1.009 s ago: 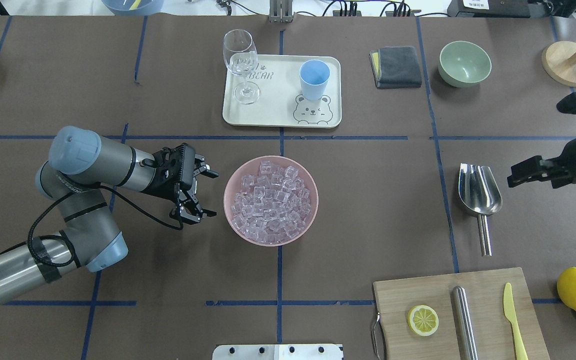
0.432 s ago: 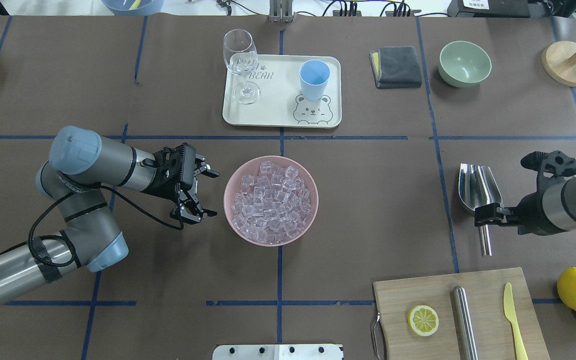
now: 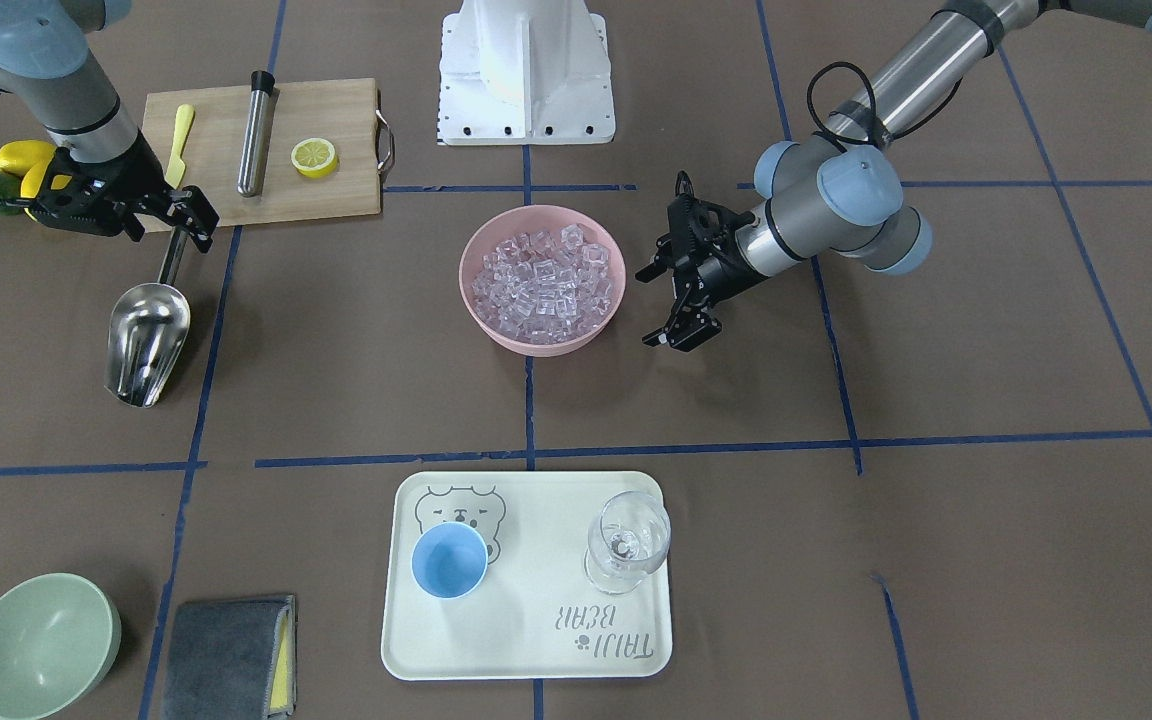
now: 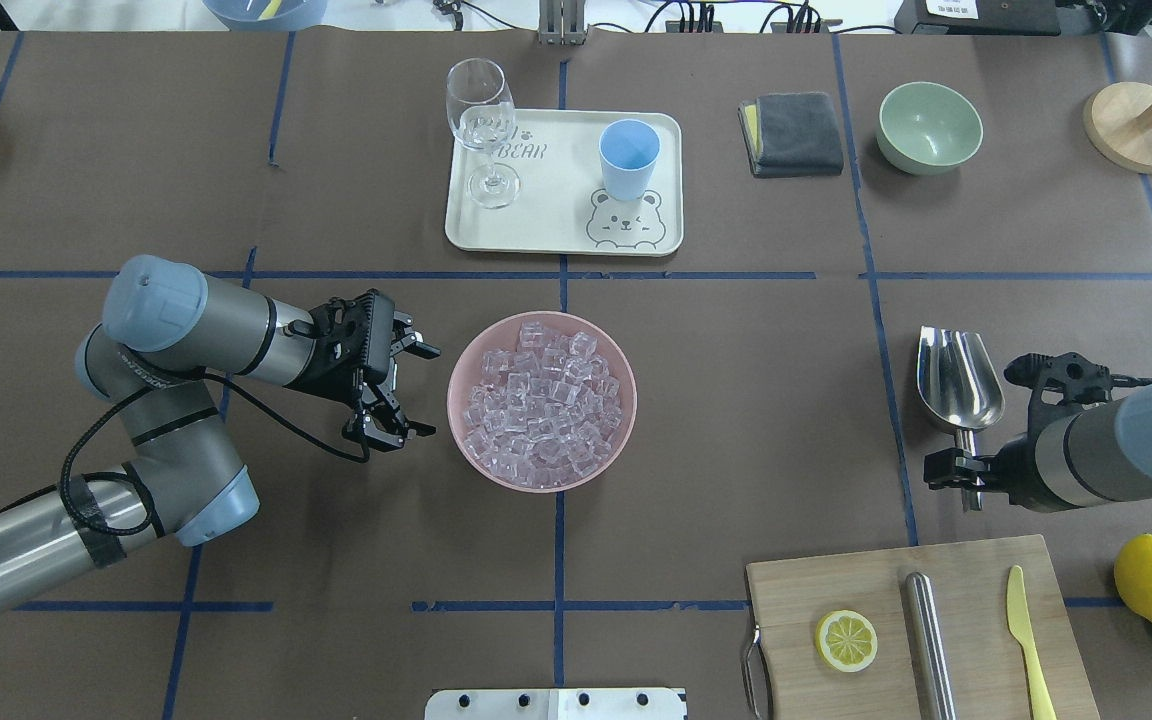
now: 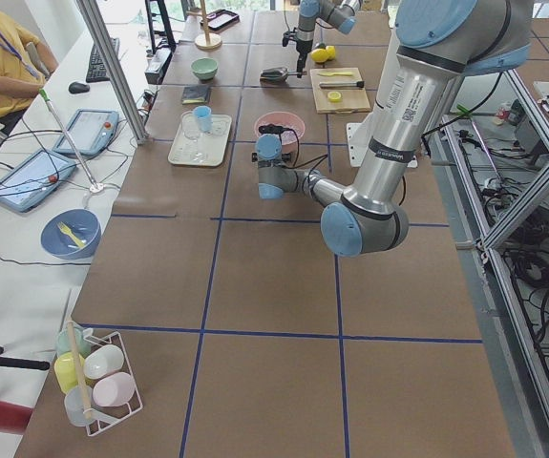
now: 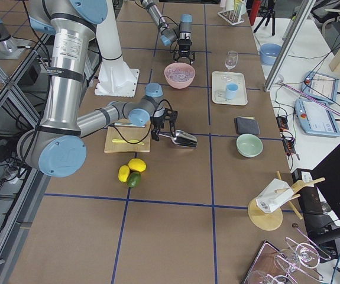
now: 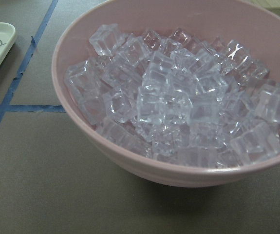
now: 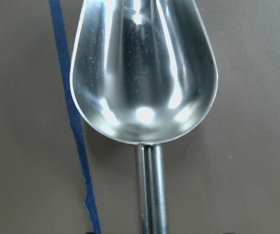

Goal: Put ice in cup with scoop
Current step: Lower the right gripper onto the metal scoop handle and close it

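The ice (image 4: 541,400) is a heap of clear cubes filling a pink bowl (image 4: 466,440) at the table's middle; it also fills the left wrist view (image 7: 178,97). The light-blue cup (image 4: 628,158) stands empty on a cream tray (image 4: 536,225). The steel scoop (image 4: 958,380) lies on the table at the right, trough away from the robot. My right gripper (image 4: 966,478) is open, low over the scoop's handle, with its jaws on either side; the right wrist view looks down on the scoop (image 8: 144,73). My left gripper (image 4: 401,385) is open and empty just left of the bowl.
A wine glass (image 4: 481,130) stands on the tray beside the cup. A cutting board (image 4: 966,560) with a lemon half (image 4: 846,640), a steel tube (image 4: 929,640) and a yellow knife (image 4: 1026,640) lies near the scoop. Lemons (image 4: 1151,578), a green bowl (image 4: 929,127) and a grey cloth (image 4: 793,133) are at the right.
My right arm has swung in from the far right and come down toward the robot's side, from beside the scoop's trough to over its handle. The left arm has barely moved.
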Motion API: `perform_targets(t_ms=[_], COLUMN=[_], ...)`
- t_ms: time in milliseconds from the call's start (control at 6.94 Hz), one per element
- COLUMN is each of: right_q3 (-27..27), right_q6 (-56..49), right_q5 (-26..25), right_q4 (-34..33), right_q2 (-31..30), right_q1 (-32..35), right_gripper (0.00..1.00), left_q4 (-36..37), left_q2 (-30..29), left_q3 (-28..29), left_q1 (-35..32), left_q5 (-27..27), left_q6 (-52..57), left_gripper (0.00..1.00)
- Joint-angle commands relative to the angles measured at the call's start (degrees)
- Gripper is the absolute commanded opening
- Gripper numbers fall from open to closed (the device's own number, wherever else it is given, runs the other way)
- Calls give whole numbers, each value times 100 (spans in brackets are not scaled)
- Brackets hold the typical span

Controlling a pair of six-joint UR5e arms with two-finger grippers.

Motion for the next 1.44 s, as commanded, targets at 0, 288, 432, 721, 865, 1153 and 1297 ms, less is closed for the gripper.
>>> perform_targets(t_ms=[0, 288, 432, 721, 865, 1153, 1297], right_q3=[4, -4, 4, -4, -13, -31, -57], right_q6=[-50, -496, -681, -762, -762, -754, -754], right_q5=[38, 65, 65, 65, 56, 56, 56], right_q4=[-8, -60, -69, -78, -78, -87, -87], right_q2=[53, 62, 62, 62, 71, 71, 71], right_q1=[-65, -57, 83, 189, 198, 198, 198], right_gripper=[72, 69, 69, 65, 62, 60, 58], left_q4=[0, 9, 9, 0, 0, 0, 0], left_q2=[-3, -20, -46, -47, -64, -64, -64], left_q3=[12, 38, 64, 64, 64, 64, 64], left_q1=[4, 12, 56, 56, 56, 56, 56], left_q5=[0, 166, 237, 237, 237, 237, 237], left_q6=[0, 0, -8, -9, 0, -8, 0], left_gripper=[100, 100, 100, 100, 100, 100, 100])
